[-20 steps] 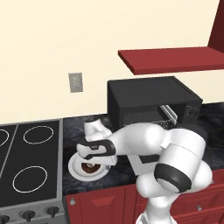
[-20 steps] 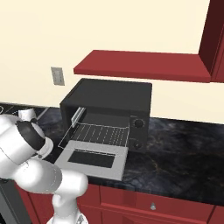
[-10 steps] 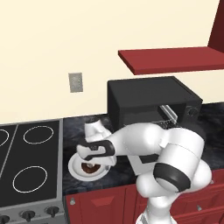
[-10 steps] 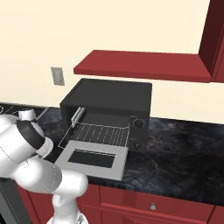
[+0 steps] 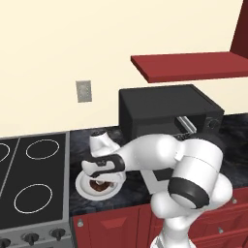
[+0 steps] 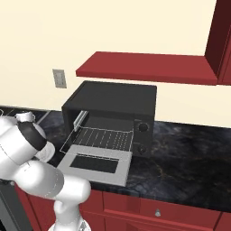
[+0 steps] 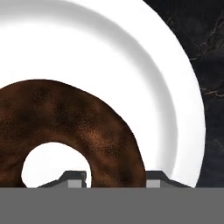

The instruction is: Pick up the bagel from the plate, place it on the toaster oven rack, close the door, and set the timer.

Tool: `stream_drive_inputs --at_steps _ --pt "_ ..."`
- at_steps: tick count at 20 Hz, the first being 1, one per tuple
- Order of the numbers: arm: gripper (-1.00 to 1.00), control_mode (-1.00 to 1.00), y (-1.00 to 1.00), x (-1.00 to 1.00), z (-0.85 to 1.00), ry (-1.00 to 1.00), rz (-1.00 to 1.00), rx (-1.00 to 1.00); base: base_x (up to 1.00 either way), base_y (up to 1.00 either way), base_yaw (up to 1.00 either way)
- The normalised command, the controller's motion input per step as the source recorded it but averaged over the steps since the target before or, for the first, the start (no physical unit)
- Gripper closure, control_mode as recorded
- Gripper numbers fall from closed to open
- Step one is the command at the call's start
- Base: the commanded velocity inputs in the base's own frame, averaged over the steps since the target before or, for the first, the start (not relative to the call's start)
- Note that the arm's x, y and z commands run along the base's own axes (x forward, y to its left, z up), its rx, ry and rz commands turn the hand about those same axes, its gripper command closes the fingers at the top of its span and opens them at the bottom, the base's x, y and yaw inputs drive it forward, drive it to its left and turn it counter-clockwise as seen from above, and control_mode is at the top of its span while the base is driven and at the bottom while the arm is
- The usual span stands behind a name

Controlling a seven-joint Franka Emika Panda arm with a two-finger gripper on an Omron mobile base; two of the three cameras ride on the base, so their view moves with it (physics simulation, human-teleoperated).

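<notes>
Dark-brown mottled bagel (image 7: 87,127) on a plain white plate (image 7: 144,70); black marbled counter (image 7: 205,52) with pale veins; black toaster oven (image 6: 113,101); dark red shelf (image 6: 144,67).

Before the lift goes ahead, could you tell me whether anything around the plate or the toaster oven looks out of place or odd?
Nothing stands out. The bagel lies flat on the plate, whole, with the gripper straddling one side of its ring. The toaster oven's door is folded down and its rack sits level and bare. No spills on the counter.
</notes>
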Motion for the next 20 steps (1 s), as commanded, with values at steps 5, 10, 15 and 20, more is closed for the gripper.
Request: stream_drive_inputs --at_steps 5,10,15,20 --pt "1.00 -1.00 -0.20 -0.71 0.92 -0.22 0.00 0.02 0.00 0.00 0.00" --pt "1.00 -1.00 -0.66 -0.72 1.00 -0.06 0.00 0.08 0.00 0.00 0.00" --pt "1.00 -1.00 -0.92 -0.34 1.00 0.01 0.00 0.11 0.00 0.00 0.00" --pt "1.00 -1.00 -1.00 -0.04 0.98 0.00 0.00 0.03 0.00 0.00 0.00"
